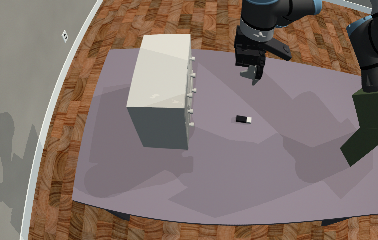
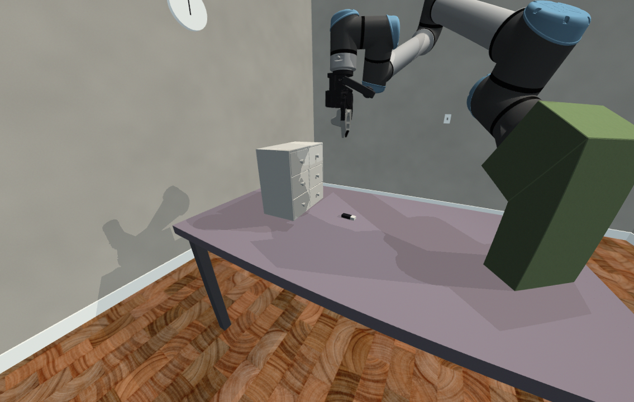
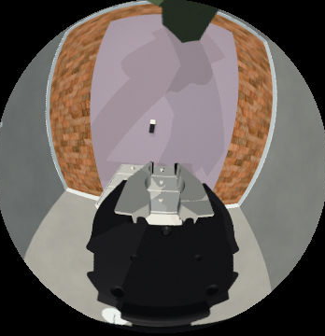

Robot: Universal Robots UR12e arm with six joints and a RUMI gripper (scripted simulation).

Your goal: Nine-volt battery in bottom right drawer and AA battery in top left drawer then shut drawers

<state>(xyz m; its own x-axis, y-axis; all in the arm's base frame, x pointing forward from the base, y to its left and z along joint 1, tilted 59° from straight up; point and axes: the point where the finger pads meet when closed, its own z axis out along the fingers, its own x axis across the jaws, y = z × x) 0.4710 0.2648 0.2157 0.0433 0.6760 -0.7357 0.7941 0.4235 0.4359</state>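
Observation:
The white chest [image 1: 160, 71] [image 2: 275, 185] [image 3: 117, 183] stands upright on the table [image 1: 142, 205] [image 2: 309, 254]. Its drawers, three rows in two columns, all look shut. My gripper [image 1: 255, 81] [image 2: 345, 134] [image 3: 163, 163] hangs fingers down, well above the table and out in front of the chest. Its fingers stand a little apart with nothing between them. A small black block with a white end [image 1: 243, 119] [image 2: 348, 216] [image 3: 152, 126] lies on the table in front of the chest. I cannot make out a nine-volt or AA battery in any view; the drawer insides are hidden.
The green pedestal [image 1: 376, 110] [image 2: 554, 215] [image 3: 188, 23] under the arm's base stands at the table end opposite the chest. A wall [image 1: 35, 74] [image 2: 159, 100] rises behind the chest. Knobs stick out from the chest's front. Arm shadows fall across the table.

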